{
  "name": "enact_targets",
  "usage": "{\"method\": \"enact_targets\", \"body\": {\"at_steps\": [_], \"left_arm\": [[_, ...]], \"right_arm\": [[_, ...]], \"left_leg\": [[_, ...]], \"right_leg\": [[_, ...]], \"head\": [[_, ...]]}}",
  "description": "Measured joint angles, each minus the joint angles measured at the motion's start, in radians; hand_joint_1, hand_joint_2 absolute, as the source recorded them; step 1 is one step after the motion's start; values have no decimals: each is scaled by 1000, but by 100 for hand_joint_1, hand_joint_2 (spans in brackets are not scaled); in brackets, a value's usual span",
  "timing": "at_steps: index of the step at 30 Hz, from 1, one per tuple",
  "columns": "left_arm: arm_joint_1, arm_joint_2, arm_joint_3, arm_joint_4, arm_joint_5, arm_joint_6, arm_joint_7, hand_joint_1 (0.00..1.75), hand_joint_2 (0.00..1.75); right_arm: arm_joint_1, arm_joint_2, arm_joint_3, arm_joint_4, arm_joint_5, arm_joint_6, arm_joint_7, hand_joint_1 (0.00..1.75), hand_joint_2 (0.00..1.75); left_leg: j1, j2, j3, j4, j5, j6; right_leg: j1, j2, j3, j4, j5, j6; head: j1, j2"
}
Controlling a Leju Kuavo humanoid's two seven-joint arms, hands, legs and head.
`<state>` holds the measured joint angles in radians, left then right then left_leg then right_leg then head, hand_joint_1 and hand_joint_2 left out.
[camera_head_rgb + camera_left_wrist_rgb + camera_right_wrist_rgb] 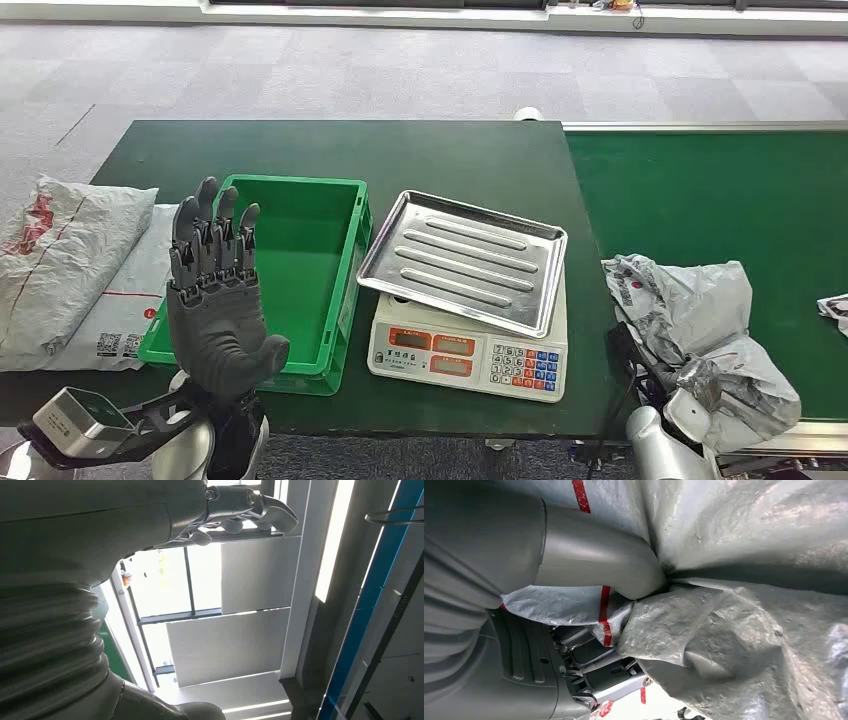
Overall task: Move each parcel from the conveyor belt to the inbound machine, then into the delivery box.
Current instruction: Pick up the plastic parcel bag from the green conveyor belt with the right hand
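A crumpled grey plastic parcel [700, 305] lies at the near edge of the green conveyor belt [700, 190]. My right hand [690, 395] reaches into its near side. In the right wrist view the thumb [594, 560] presses into the grey film [749, 630] while the darker fingers [594, 667] sit under a fold, so the hand grips the parcel. My left hand [215, 300] is raised with its fingers straight and apart, holding nothing, in front of the green delivery box [352, 270]. The scale [465, 352] with its steel tray [465, 258] stands bare between box and belt.
Two pale parcels [60, 260] [125, 300] lie on the dark table left of the green box. The corner of another parcel [835, 310] shows at the belt's right edge. The left wrist view looks up past my left hand [75, 540] at windows and ceiling.
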<state>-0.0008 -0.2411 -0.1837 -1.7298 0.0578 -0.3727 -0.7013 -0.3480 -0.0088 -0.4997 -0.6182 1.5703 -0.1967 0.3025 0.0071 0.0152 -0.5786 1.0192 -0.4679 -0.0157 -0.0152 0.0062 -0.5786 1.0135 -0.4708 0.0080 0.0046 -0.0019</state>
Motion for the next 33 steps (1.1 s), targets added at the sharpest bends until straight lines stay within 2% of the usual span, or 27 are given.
{"method": "enact_targets", "body": {"at_steps": [6, 9, 12, 15, 18, 22, 28, 33], "left_arm": [[20, 0, 2, -17, -1, 11, 0, 0, 175], [32, 0, 4, -29, -3, 14, 0, 0, 175], [44, 0, 6, -42, -6, 20, 0, 0, 175], [53, 0, 10, -49, -8, 28, 0, 0, 175], [55, 0, 11, -48, -8, 31, 0, 0, 175], [54, -1, 11, -44, -4, 31, 0, 0, 175], [50, -1, 11, -33, -1, 30, 0, 0, 175], [39, 0, 11, -20, 1, 26, 0, 0, 175]], "right_arm": [[12, 2, 20, -15, 1, -98, 5, 175, 175], [46, 13, 39, -100, 1, -138, 15, 175, 175], [112, 31, 81, -294, 2, -184, 52, 175, 175], [210, 41, 147, -609, 4, -299, 47, 175, 175], [272, 74, 191, -883, 5, -363, -49, 175, 175], [312, 155, 201, -1075, 5, -429, -177, 175, 175], [320, 229, 201, -1179, 2, -429, -228, 175, 175], [309, 246, 257, -1190, 2, -324, -272, 175, 175]], "left_leg": [[0, -2, -2, 0, 1, 0], [0, -4, -5, 0, 1, 1], [-1, -8, -7, 0, 1, 1], [-1, -12, -10, 0, 2, 1], [-1, -10, -9, 0, 0, 0], [0, -10, -9, 0, -1, 0], [-1, -9, -8, 0, -1, 0], [-1, -8, -8, 0, -1, 0]], "right_leg": [[0, -2, -1, 0, 0, 0], [0, -3, -3, 0, 0, 0], [-1, -6, -4, 0, -1, 1], [-2, -10, -6, 0, -2, 2], [-1, -8, -7, 0, -4, 2], [-1, -7, -6, 0, -5, 2], [-2, -6, -6, 0, -4, 2], [-2, -6, -6, 0, -4, 2]], "head": [[0, 0], [0, 0], [0, 0], [0, 0], [0, 0], [0, 0], [0, 0], [0, 0]]}}
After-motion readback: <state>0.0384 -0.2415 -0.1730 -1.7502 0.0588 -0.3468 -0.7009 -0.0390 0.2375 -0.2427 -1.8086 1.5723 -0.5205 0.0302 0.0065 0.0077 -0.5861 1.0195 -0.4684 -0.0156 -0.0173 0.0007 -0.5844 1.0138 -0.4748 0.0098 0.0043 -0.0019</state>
